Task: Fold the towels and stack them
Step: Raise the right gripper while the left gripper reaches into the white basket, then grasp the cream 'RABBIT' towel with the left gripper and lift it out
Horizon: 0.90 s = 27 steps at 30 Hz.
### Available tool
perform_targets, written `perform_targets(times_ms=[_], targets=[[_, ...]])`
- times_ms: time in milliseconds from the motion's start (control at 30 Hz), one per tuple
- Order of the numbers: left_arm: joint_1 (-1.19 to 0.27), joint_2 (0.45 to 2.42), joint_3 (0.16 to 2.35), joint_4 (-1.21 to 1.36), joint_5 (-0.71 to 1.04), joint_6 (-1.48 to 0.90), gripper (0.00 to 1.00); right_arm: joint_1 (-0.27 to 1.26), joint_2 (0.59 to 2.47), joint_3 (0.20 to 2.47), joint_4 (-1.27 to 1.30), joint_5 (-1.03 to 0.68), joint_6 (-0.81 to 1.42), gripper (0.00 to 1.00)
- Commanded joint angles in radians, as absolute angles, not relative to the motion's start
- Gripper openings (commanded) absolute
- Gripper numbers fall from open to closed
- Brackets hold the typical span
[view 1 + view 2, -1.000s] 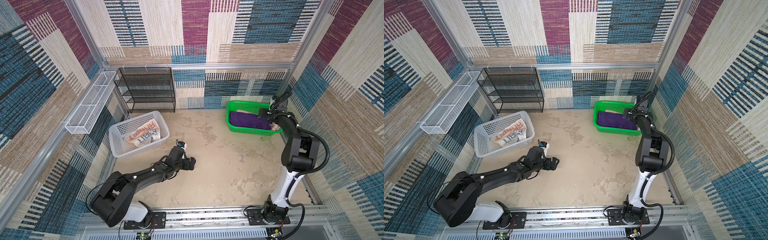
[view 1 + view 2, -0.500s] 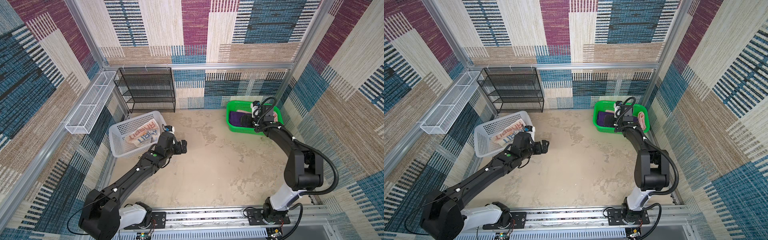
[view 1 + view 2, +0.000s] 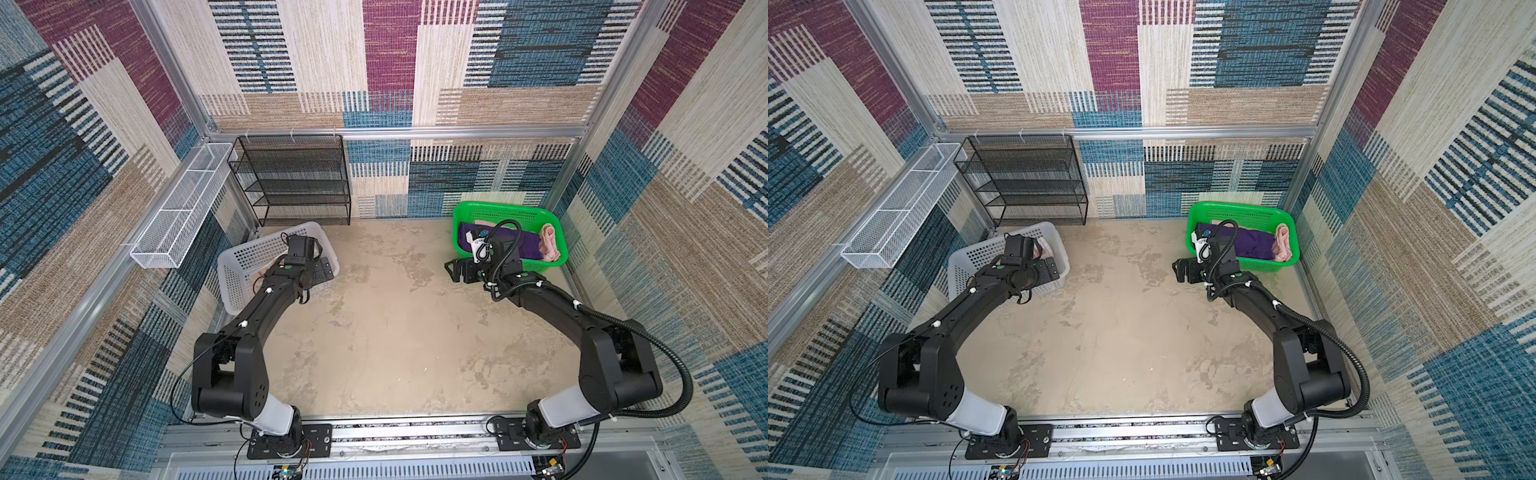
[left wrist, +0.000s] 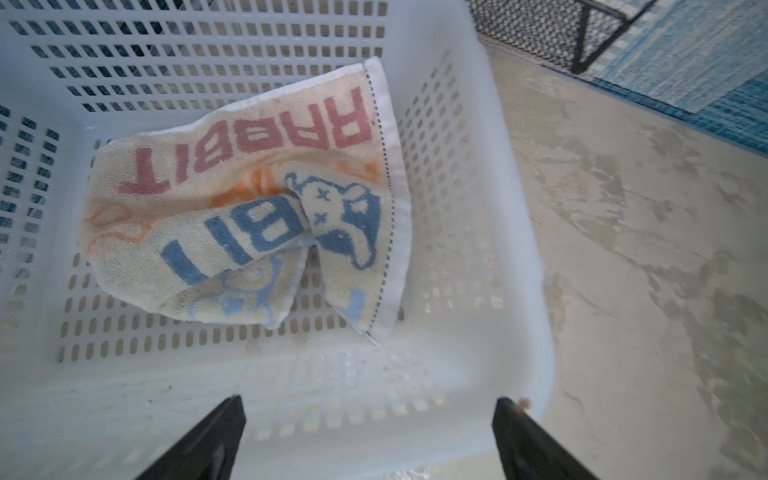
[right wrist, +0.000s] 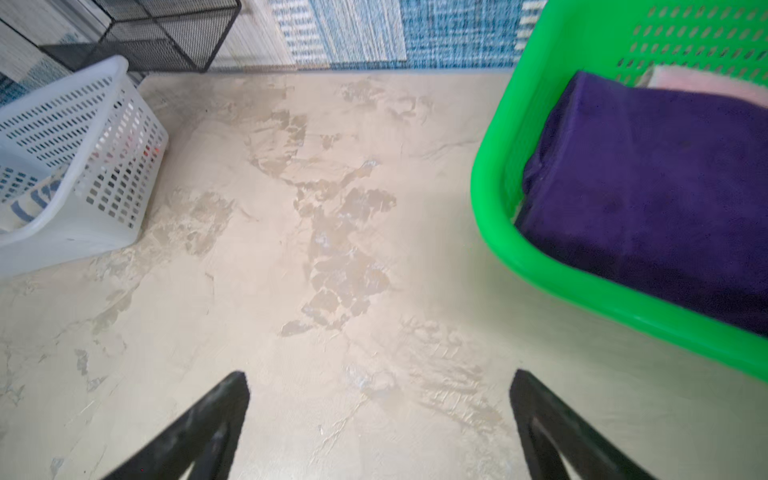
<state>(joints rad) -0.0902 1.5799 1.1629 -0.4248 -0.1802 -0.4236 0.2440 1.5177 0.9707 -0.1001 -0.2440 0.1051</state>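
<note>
Here the RABBIT towel (image 4: 249, 199) lies crumpled in the white basket (image 4: 515, 232), just ahead of the left jaws. They stand spread above the basket's near rim, apparently lined up to reach in. The purple towel (image 5: 648, 195) looks folded and shares the green basket (image 5: 540, 266) with a pink towel (image 5: 706, 85). That basket sits off to one side of the right jaws, which are spread wide over bare counter (image 5: 332, 249).

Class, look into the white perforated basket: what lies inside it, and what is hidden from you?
A crumpled whitish RABBIT towel lies on the floor of the white basket; the left wrist view shows nothing else inside. Whatever is beneath the towel's folds is covered.
</note>
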Motion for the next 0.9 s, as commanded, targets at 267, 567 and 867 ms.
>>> perform_targets(times_ms=[267, 567, 867], targets=[[0.013, 1.854, 1.318, -0.425, -0.089, -0.421, 0.83, 0.275, 1.467, 0.840, -0.014, -0.239, 0.168, 1.00], [0.014, 1.908, 1.322, -0.358, -0.044, -0.403, 0.27, 0.276, 1.377, 0.764, -0.011, -0.190, 0.176, 1.00], [0.011, 1.736, 1.259, -0.309, 0.000, -0.374, 0.00, 0.275, 1.390, 0.762, 0.023, -0.203, 0.186, 1.00]])
